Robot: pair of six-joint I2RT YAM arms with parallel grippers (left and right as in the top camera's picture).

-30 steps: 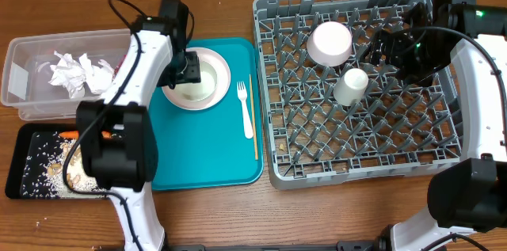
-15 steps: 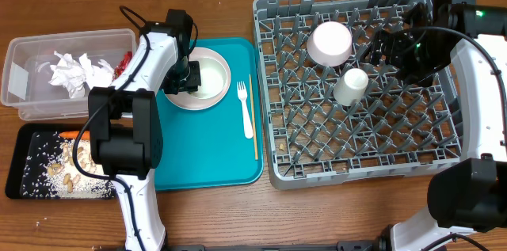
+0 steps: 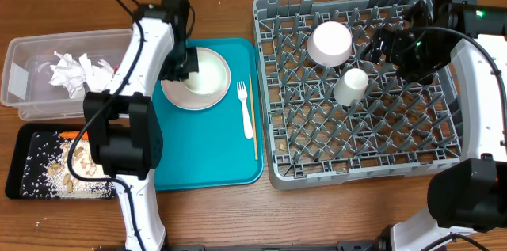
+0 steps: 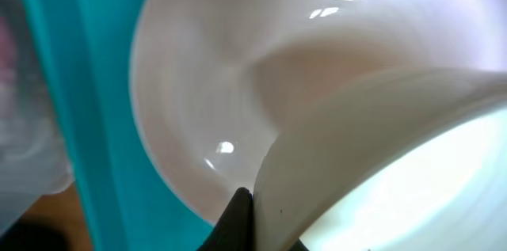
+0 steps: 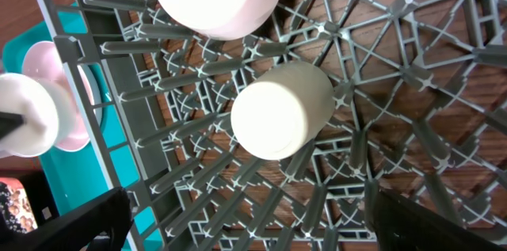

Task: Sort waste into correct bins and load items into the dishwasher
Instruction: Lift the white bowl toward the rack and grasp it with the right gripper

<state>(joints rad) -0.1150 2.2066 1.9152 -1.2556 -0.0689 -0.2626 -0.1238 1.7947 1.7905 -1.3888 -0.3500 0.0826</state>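
Left gripper (image 3: 184, 67) is clamping shut on the near rim of a white bowl (image 3: 207, 73). The left wrist view is showing one dark fingertip (image 4: 238, 218) pressing against the rim. The bowl is sitting over the pink-white plate (image 3: 187, 100) at the back of the teal tray (image 3: 206, 152); whether it is touching the plate cannot be told. A white fork (image 3: 245, 111) and a thin wooden stick (image 3: 253, 116) are lying side by side on the tray, right of the plate. Right gripper (image 3: 386, 47) is hovering over the back right part of the grey dish rack (image 3: 262, 61), jaws standing wide apart and gripping nothing. In the rack, a second white bowl (image 3: 329, 43) is resting upside down, and a small white cup (image 3: 351, 86) is lying just in front of it among the pegs. Crumpled napkin balls (image 3: 75, 73) are lying in the clear tub (image 3: 20, 85) at far left. Rice grains (image 3: 43, 168) and beige scraps (image 3: 79, 164) are lying in the black tray (image 3: 17, 192) in front of the tub.
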